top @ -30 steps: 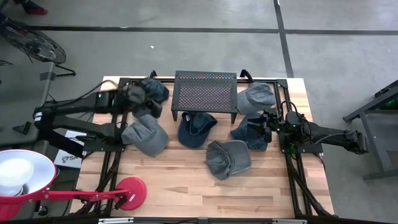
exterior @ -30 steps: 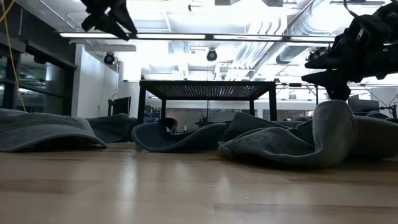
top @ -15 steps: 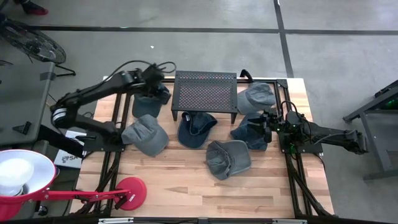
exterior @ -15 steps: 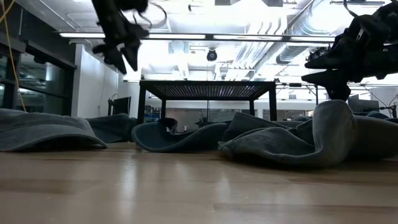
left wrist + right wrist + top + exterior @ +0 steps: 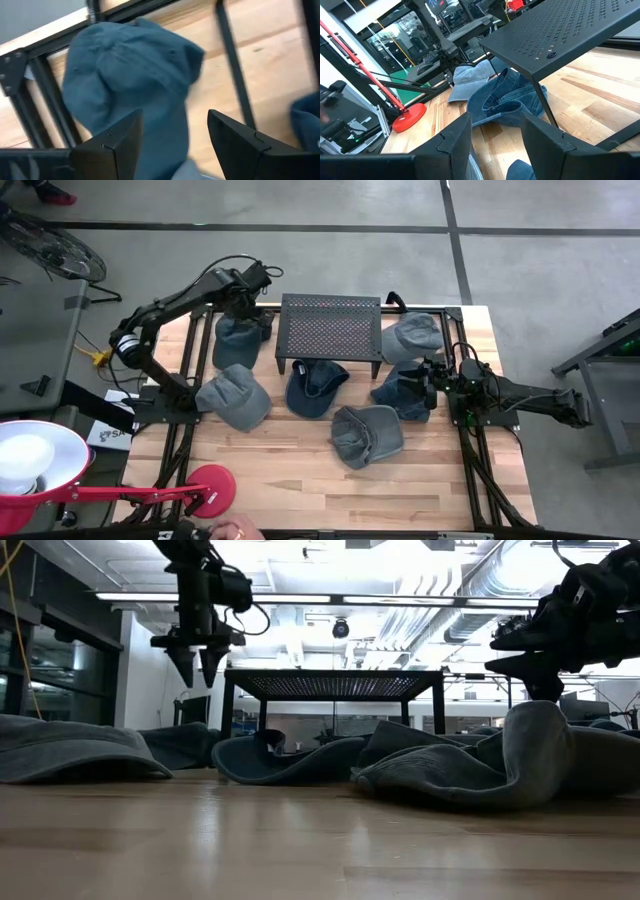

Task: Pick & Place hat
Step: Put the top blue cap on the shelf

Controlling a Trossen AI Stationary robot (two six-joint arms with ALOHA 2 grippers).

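Observation:
Several denim hats lie on the wooden table. A blue-grey hat (image 5: 238, 345) (image 5: 135, 85) lies crown up at the far left, beside the black perforated stand (image 5: 330, 325). My left gripper (image 5: 244, 304) (image 5: 198, 670) hangs above it, pointing down, open, with the hat showing between its fingers and clear of them (image 5: 175, 145). Other hats: grey (image 5: 232, 396), dark blue (image 5: 312, 386), grey (image 5: 366, 436), blue (image 5: 404, 392), grey (image 5: 410, 335). My right gripper (image 5: 430, 380) (image 5: 495, 145) waits level at the right, open and empty.
The stand's legs (image 5: 230, 710) rise just right of my left gripper. The dark table frame's bars (image 5: 45, 100) run around the far-left hat. A red-based lamp (image 5: 208, 486) stands at the near left. A person's hand (image 5: 232, 532) shows at the near edge.
My left gripper has swung toward the far side. It now stands over the far-left hat. It has tipped from a slant to pointing almost straight down and has sunk a little. No hat has moved.

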